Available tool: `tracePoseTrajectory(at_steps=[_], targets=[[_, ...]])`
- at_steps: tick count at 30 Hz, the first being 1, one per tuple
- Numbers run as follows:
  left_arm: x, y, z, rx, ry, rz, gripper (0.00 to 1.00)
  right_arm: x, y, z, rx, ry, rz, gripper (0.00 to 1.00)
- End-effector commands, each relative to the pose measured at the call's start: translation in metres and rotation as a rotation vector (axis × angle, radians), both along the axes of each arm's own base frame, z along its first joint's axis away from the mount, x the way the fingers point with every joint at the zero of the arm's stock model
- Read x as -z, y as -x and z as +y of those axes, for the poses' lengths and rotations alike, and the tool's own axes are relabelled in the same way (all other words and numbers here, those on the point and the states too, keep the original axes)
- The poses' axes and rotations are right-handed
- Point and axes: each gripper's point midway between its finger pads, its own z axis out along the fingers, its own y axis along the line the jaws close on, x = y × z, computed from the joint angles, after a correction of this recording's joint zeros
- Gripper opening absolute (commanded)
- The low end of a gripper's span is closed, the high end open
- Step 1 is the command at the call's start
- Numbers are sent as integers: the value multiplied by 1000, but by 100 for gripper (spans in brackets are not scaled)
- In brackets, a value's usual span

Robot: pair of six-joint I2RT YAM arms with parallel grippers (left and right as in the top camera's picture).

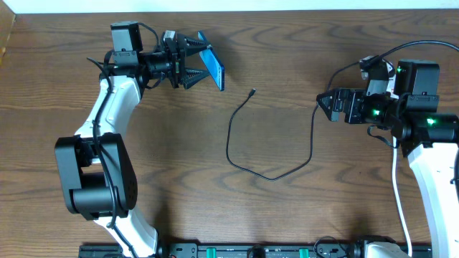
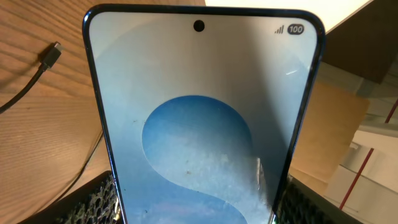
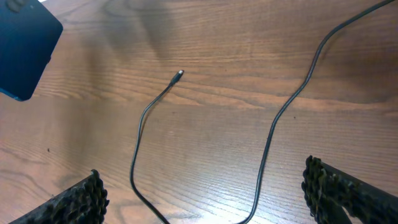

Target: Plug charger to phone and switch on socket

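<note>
My left gripper point(image 1: 196, 64) is shut on the phone point(image 1: 214, 67) and holds it tilted above the table at the back left. In the left wrist view the phone point(image 2: 199, 112) fills the frame between my fingers point(image 2: 196, 210), its blue screen lit. The charger cable point(image 1: 231, 143) lies loose on the wood, looping from its plug tip point(image 1: 252, 92) down and round towards my right arm. My right gripper point(image 1: 324, 104) is open and empty above the cable point(image 3: 270, 124). The plug tip point(image 3: 178, 74) lies ahead of it and also shows in the left wrist view point(image 2: 51, 55). The socket is out of view.
A white cord point(image 1: 399, 204) runs along my right arm. A black rail point(image 1: 251, 251) lines the table's front edge. Cardboard boxes point(image 2: 348, 124) stand beyond the table's edge in the left wrist view. The phone's corner point(image 3: 25, 43) shows at the right wrist view's top left.
</note>
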Motion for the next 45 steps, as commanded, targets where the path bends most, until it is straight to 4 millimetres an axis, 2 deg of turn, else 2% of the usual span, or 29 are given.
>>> tracePoseTrajectory(at_steps=[1, 10, 17, 19, 21, 35, 45], targets=[[-15, 3, -4, 23, 16, -34, 73, -7, -1, 10, -22, -14, -10, 99], [-15, 7, -16, 42, 28, 4, 73, -7, 0, 12, -30, -14, -10, 99], [-20, 12, -19, 62, 66, 48, 72, -7, 0, 12, -27, -16, -8, 99], [-21, 13, -19, 68, 80, 71, 66, -7, 0, 12, -27, -17, -8, 99], [-21, 14, -20, 65, 92, 101, 65, -7, 0, 12, -27, -17, -7, 99], [-21, 14, -20, 46, 117, 191, 65, -6, 0, 12, -20, -22, -1, 99], [-24, 17, -21, 30, 177, 367, 65, -7, 0, 12, -20, -23, -2, 99]])
